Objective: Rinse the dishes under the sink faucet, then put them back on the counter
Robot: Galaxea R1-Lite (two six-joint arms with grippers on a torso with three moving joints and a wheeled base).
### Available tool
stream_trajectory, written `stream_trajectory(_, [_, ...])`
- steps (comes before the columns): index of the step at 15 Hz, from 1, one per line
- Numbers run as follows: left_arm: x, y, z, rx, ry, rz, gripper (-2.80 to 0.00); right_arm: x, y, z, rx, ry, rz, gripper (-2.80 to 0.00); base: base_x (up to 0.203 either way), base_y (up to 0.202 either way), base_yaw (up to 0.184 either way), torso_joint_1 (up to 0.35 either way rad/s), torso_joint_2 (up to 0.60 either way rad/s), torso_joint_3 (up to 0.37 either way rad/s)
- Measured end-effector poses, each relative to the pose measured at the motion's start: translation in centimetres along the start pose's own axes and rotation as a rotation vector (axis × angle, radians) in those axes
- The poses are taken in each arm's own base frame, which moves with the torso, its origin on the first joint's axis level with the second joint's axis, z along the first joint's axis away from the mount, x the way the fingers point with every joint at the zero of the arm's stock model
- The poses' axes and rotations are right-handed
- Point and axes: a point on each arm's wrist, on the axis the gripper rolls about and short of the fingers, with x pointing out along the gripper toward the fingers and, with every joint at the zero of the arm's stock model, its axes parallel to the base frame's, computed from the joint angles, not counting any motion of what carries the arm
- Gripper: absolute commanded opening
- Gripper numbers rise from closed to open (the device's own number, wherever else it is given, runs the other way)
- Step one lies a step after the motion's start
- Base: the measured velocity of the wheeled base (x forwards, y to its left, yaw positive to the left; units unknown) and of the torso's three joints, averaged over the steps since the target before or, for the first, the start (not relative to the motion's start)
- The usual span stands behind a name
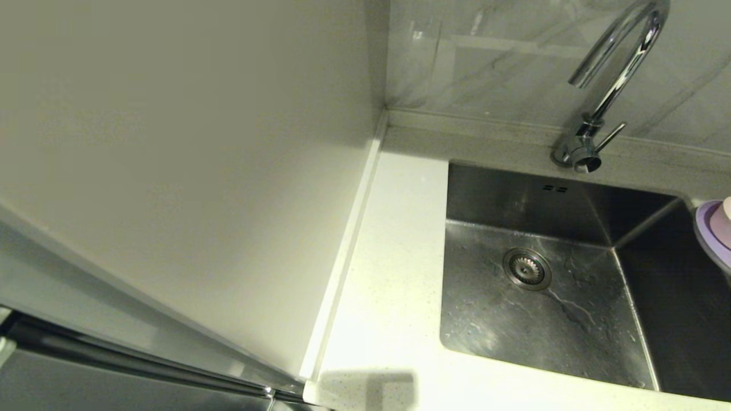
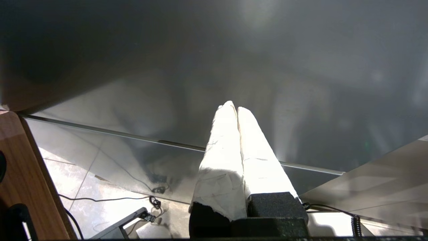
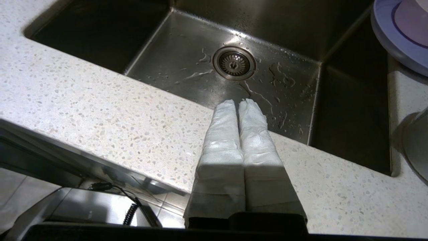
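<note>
Stainless sink wet, holds only drain strainer. Lilac plate carrying pink cup sits on table beside basin. Faucet spout arcs over sink. Right gripper closed, empty, above table edge, pointing at drain; left gripper closed, parked.

sink: open | faucet: overhangs rear | plate: possibly overhanging right rim

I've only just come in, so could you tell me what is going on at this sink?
Nothing is being handled. The right gripper hangs shut and empty over the speckled white counter at the wet stainless steel sink. The round lilac plate sits right of the sink. The left gripper is shut too, away from it.
</note>
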Motion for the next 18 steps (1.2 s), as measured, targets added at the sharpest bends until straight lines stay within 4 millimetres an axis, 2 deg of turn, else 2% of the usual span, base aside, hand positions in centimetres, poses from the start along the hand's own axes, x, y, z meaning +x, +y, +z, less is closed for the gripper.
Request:
stream_trajectory(6, [0.00, 0.00, 0.00, 0.000, 0.000, 0.000, -2.80, 0.01, -0.06, -0.07, 0.114, 0.006, -0.028, -2.80, 0.000, 0.000, 0.000, 0.000, 0.00, 0.000])
stream_trajectory(18, [0.00, 0.00, 0.00, 0.000, 0.000, 0.000, -2.80, 0.01, -0.06, -0.07, 0.119, 0.006, -0.031, -2.80, 0.000, 0.000, 0.000, 0.000, 0.00, 0.000])
